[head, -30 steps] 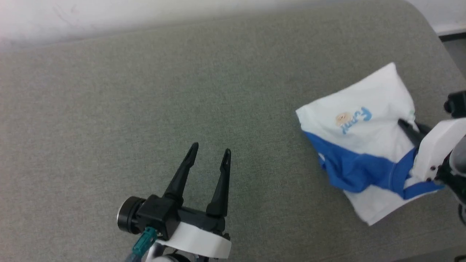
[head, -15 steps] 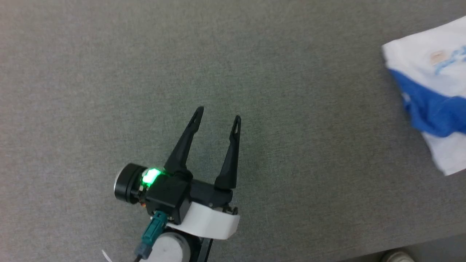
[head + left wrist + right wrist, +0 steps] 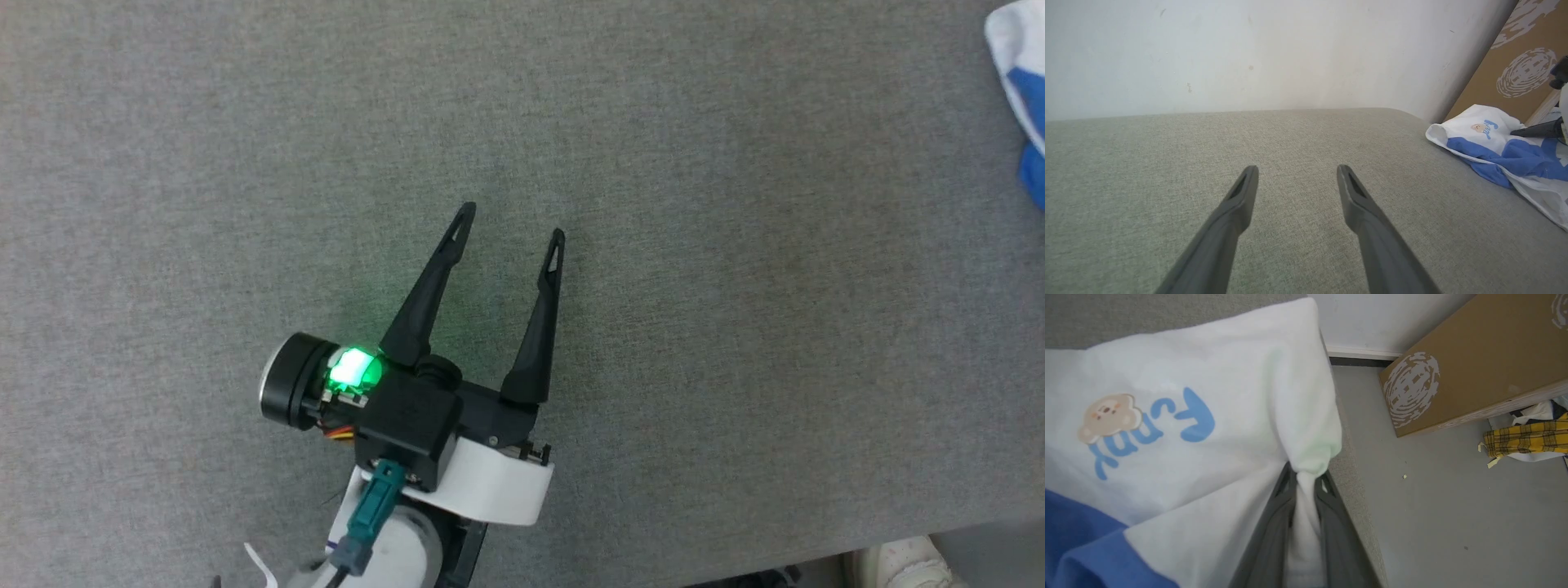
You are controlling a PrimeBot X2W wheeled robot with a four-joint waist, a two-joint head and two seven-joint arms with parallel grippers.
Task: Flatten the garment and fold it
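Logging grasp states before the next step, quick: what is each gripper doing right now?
Left gripper: open, holding nothing.
Right gripper: closed, fingers pinching a fold of the T-shirt in its white fabric.

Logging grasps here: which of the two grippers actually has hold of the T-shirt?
The right gripper: it is shut on a bunched white fold of the garment. The left gripper is open over the bare grey surface, apart from it.
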